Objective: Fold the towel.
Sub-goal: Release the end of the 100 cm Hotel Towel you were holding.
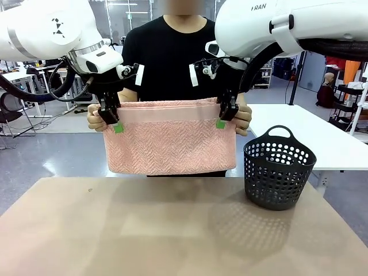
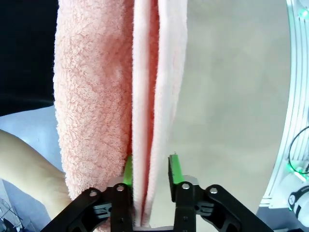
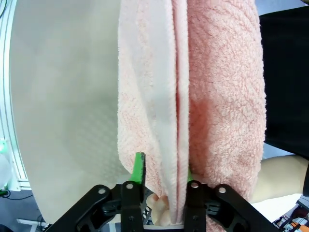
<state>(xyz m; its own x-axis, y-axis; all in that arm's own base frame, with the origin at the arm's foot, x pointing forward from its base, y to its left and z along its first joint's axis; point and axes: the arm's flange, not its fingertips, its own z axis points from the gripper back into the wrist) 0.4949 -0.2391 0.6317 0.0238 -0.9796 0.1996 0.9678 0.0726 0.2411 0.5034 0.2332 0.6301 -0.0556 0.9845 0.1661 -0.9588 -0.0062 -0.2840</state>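
The towel (image 1: 169, 146) hangs in the air over the far edge of the worktop (image 1: 144, 230), in front of the person. It is doubled: in both wrist views two or three layers run side by side, edge on. Holding it high by its top edge lets the cloth drop straight, so the layers line up and the hem stays level.

The left tool (image 1: 114, 123) sits at one top corner and the right tool (image 1: 220, 122) at the other. Each arm reaches in from its own side with the wrist bent so the fingers point down over the edge.

In the left wrist view the left tool (image 2: 150, 169) has its jaws apart, with the layers running loosely between the green pads (image 2: 175, 166) and not pinched. In the right wrist view the right tool (image 3: 164, 176) also stands spread around the edge, its far finger partly hidden by cloth.

The person's hands hold the same corners from behind, one by the left tool (image 1: 94, 118) and one by the right (image 1: 244, 118). This looks like a handover, with the person carrying the weight.

A basket (image 1: 279, 172) stands on the worktop to the right, beside the towel and apart from it.
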